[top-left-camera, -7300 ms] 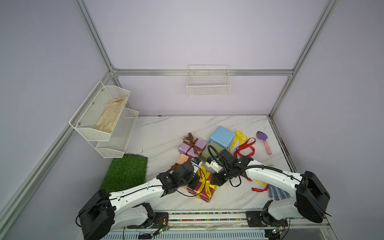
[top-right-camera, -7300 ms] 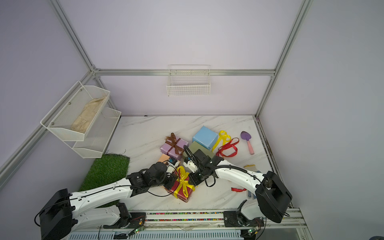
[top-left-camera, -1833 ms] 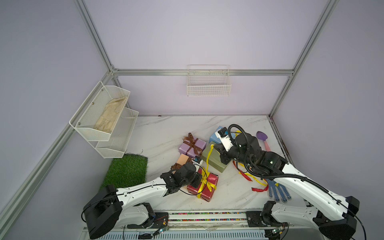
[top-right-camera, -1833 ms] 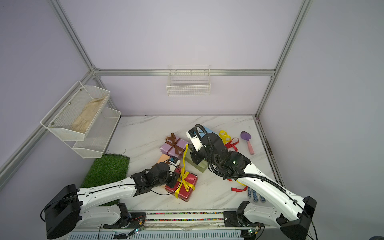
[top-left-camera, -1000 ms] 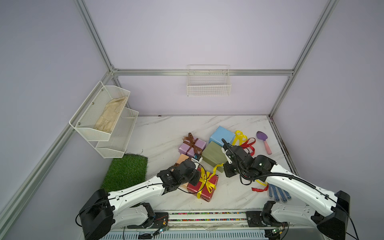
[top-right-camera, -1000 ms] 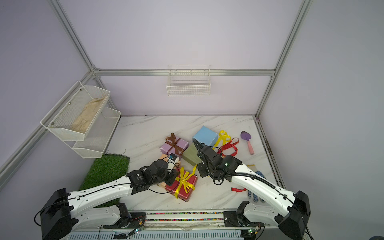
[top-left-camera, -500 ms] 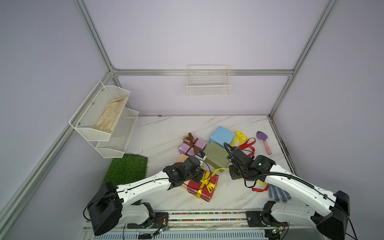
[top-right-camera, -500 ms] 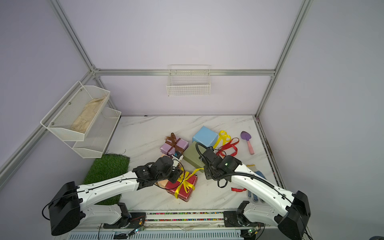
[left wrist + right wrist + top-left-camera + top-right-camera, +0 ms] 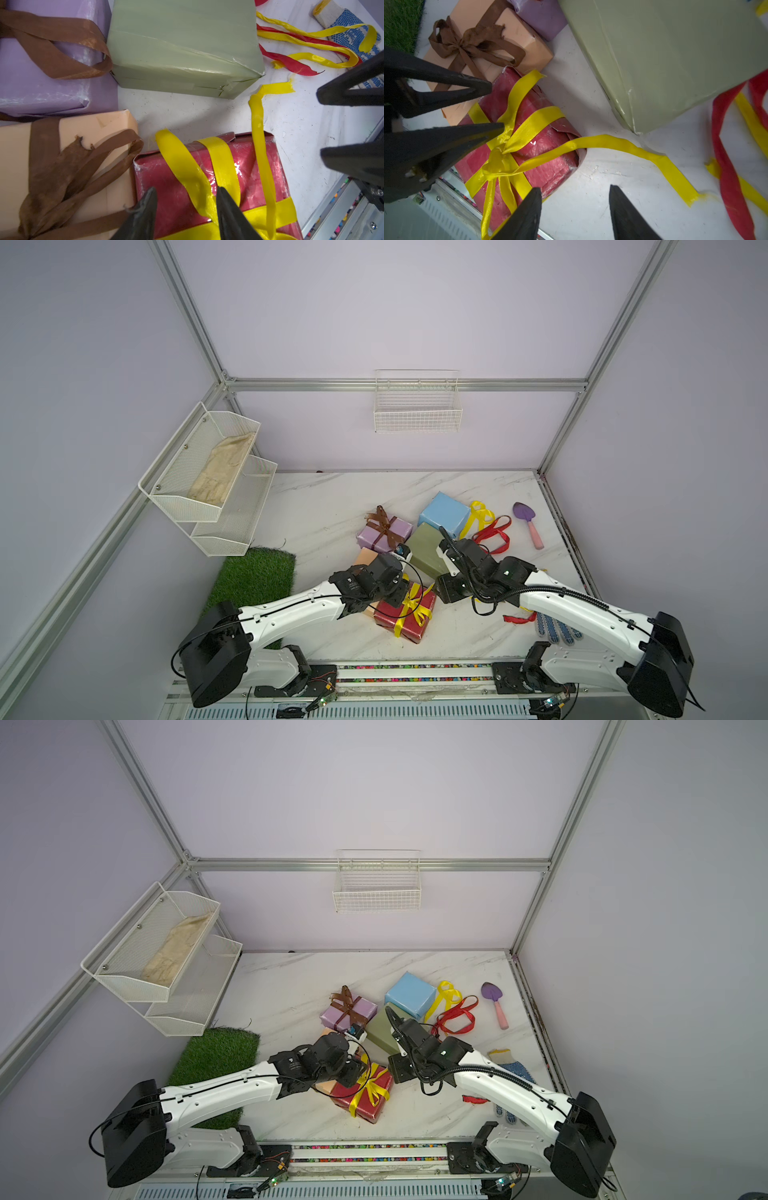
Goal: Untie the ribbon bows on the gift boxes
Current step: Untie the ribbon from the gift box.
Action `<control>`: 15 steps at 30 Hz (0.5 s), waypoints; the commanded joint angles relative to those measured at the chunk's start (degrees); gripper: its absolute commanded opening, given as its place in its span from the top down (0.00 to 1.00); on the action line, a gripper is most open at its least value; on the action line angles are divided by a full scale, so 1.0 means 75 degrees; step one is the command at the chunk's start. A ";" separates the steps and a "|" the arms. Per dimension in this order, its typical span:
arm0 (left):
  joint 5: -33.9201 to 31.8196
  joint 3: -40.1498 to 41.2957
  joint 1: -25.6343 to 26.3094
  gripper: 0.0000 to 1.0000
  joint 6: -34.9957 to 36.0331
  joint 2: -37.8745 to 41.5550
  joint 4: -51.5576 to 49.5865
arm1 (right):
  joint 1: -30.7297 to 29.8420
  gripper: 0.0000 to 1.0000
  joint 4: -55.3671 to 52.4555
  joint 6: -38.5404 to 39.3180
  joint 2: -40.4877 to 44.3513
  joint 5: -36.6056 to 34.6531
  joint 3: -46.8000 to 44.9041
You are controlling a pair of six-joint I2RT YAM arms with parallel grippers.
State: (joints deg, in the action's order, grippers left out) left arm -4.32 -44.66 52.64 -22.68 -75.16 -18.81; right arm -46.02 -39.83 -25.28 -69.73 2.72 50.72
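The dark red gift box (image 9: 409,624) (image 9: 550,145) lies near the front edge. Its yellow ribbon bow (image 9: 500,153) is half loosened, and one long tail (image 9: 633,149) trails across the table toward the olive box (image 9: 424,549). My left gripper (image 9: 187,190) is open just over the red box, with a yellow loop (image 9: 182,162) between its fingers, not pinched. My right gripper (image 9: 574,188) is open above bare table beside the box and holds nothing. The lilac box (image 9: 384,533) and the peach box (image 9: 517,37) keep tied brown bows. The light blue box (image 9: 444,514) is bare.
Loose yellow (image 9: 478,514) and red (image 9: 492,535) ribbons lie right of the boxes, by a purple trowel (image 9: 528,522). A blue-dotted glove (image 9: 557,628) is at the front right, a grass mat (image 9: 253,580) at the left. Wire baskets (image 9: 417,406) (image 9: 208,481) hang on the walls.
My right gripper opened and released the yellow tail, which now lies on the table. My left gripper opened wider and shifted over the red box's bow.
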 commanded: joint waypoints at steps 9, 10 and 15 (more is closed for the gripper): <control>0.0113 -0.0636 0.0013 0.56 -0.0469 -0.0349 0.0287 | 0.0010 0.48 0.1707 -0.0236 0.0346 0.0695 -0.0864; 0.0124 -0.0660 0.0014 0.57 -0.0480 -0.0379 0.0294 | 0.0018 0.49 0.1713 -0.0264 0.0372 0.0695 -0.0961; 0.0082 -0.0777 0.0027 0.62 -0.0502 -0.0603 0.0305 | 0.0018 0.50 0.1959 -0.0369 0.0572 0.0618 -0.1247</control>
State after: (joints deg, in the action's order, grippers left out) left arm -3.88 -46.81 52.64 -25.58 -78.91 -17.61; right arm -46.02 -28.36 -26.76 -67.33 7.33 42.24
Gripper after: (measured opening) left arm 0.384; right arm 0.501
